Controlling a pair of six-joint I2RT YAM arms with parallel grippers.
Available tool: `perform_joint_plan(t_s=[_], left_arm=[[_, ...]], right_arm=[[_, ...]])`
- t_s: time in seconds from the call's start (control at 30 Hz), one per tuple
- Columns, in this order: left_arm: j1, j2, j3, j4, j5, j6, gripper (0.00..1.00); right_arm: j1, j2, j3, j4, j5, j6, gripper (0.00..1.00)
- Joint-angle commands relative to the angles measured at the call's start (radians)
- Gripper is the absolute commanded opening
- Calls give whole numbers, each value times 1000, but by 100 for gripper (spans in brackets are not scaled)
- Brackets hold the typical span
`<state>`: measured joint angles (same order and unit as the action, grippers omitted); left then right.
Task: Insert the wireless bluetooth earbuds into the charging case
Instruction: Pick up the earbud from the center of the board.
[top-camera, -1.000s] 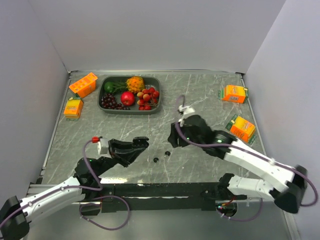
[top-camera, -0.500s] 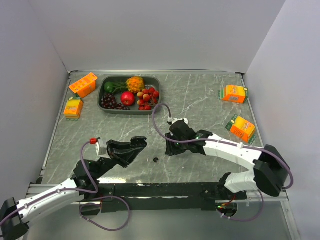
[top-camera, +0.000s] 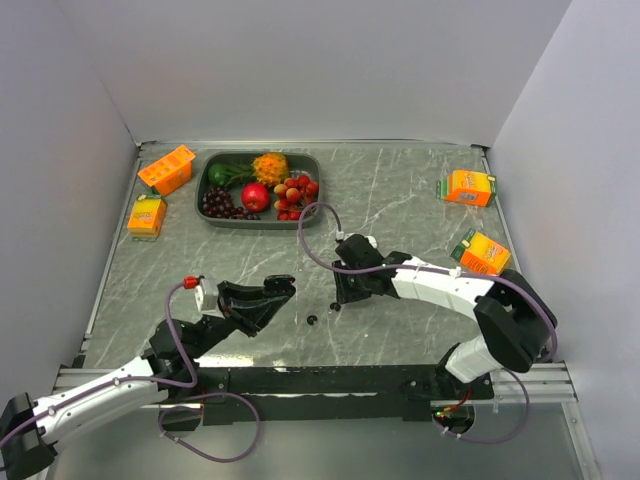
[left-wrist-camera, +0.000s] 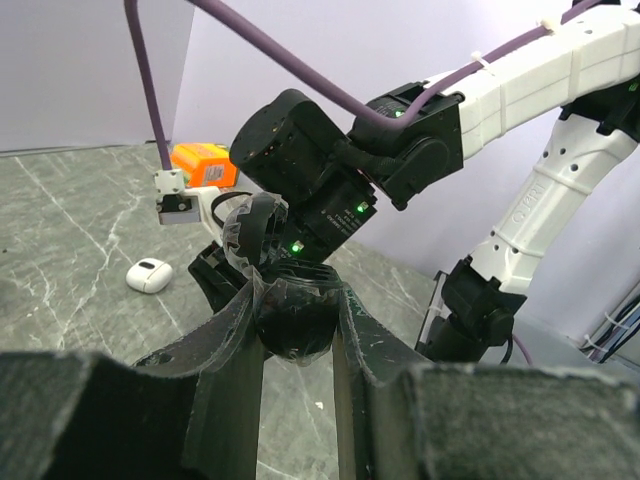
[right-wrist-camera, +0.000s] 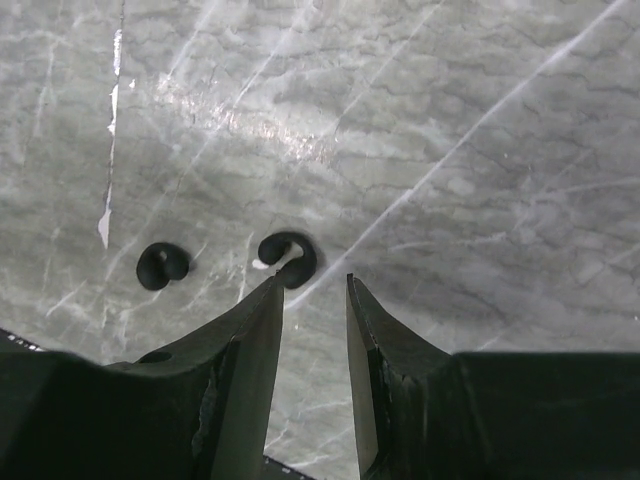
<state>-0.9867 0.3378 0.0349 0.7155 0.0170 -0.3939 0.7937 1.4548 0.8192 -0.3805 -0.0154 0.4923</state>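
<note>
Earbuds (right-wrist-camera: 288, 258), both black, lie on the desk (right-wrist-camera: 450, 150), lower left in the right wrist view, one at a fingertip of the right pincer (right-wrist-camera: 314, 281), which stands half open, empty. Left pincer (left-wrist-camera: 295, 293) clamps a dark case (left-wrist-camera: 295, 330).

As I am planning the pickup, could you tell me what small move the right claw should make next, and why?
Probably nudge the right claw sideways toward the black earbud at its fingertip, then close. That earbud lies just beyond one finger's tip, outside the open gap, so closing now would likely miss it. The left claw holds the black case.
</note>
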Motion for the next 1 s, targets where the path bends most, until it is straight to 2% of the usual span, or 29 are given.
perform_joint_plan(t_s=[0.0, 0.43, 0.97], left_arm=[[-6, 17, 0, 33, -11, 16, 1], [-9, 17, 2, 29, -11, 15, 1], [-10, 29, 0, 42, -5, 13, 1]], right_arm=[[-5, 36, 34, 46, 14, -23, 40], [-8, 108, 47, 65, 14, -38, 41], [21, 113, 6, 84, -14, -27, 42]])
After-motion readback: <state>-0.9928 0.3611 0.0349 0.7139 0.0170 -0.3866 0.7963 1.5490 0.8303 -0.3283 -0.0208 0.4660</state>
